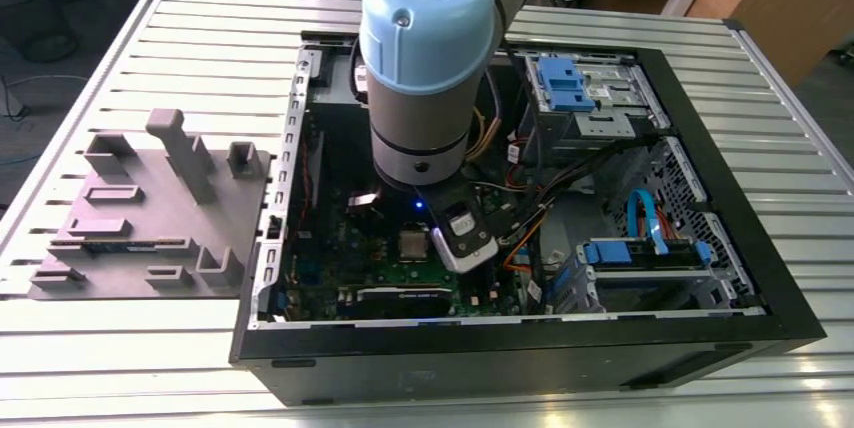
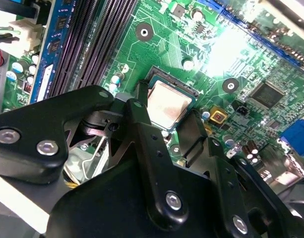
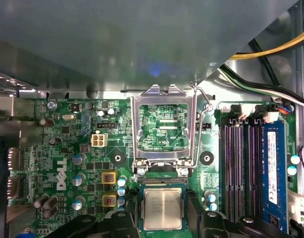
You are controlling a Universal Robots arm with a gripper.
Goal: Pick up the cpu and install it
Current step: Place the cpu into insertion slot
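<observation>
An open computer case (image 1: pixel 738 184) lies on its side on the slatted metal bench (image 1: pixel 200 10), and the arm (image 1: pixel 420 78) reaches straight down into it over the green circuit board (image 3: pixel 67 148). The cpu (image 3: pixel 162 208) lies flat in its socket on that board, silver top up. The gripper (image 2: pixel 167 104) is right over it with its black fingers (image 2: pixel 142 129) apart, one on each side of the socket. I cannot tell whether they touch the chip's edges. Just beside the socket, the metal load plate (image 3: pixel 164 126) is swung open and shows bare board through its window. Its thin wire lever (image 3: pixel 204 106) is lifted alongside. On the socket's other flank run the long black memory slots (image 3: pixel 238 168), with a blue memory module (image 3: pixel 272 173) seated in the outermost one. Small capacitors and two yellow-topped parts crowd the board near the fingers. Yellow and black cables (image 3: pixel 271 49) pass above the slots. In the exterior view, drive bays with blue brackets (image 1: pixel 567 83) fill the case's far corner. A blue cable (image 1: pixel 647 213) loops toward another blue bracket (image 1: pixel 627 251) at the exterior view's right. Outside the case, at the exterior view's left, a grey moulded fixture (image 1: pixel 147 208) with upright posts sits on the bench.
</observation>
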